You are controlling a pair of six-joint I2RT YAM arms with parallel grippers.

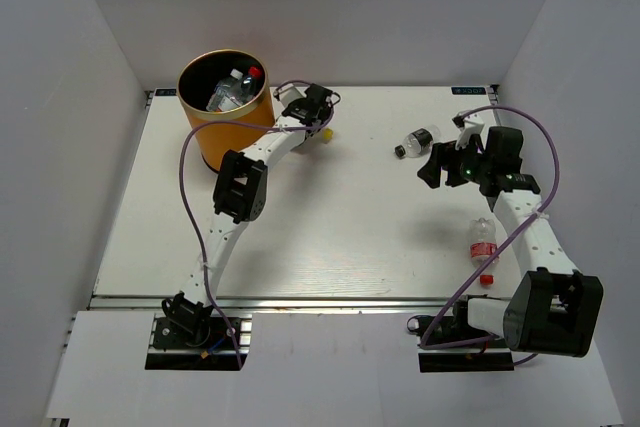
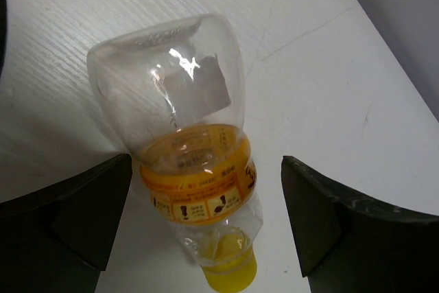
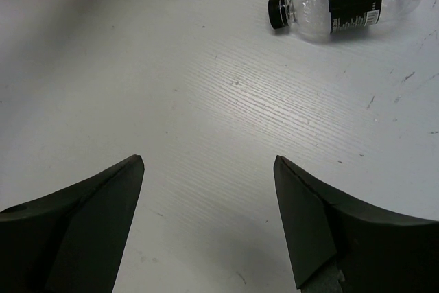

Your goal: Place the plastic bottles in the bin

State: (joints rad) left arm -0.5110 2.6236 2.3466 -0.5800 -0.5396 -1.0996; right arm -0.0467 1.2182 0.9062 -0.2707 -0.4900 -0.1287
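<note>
top external: white table, bin back-left, pale walls

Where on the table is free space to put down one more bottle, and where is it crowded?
Free: the table's middle, between the left arm and right arm. Crowded: beside the bin, where the left gripper straddles the yellow-capped bottle.

White left arm, white right arm; chunky black joint blocks, black wedge fingers, purple cables.
</note>
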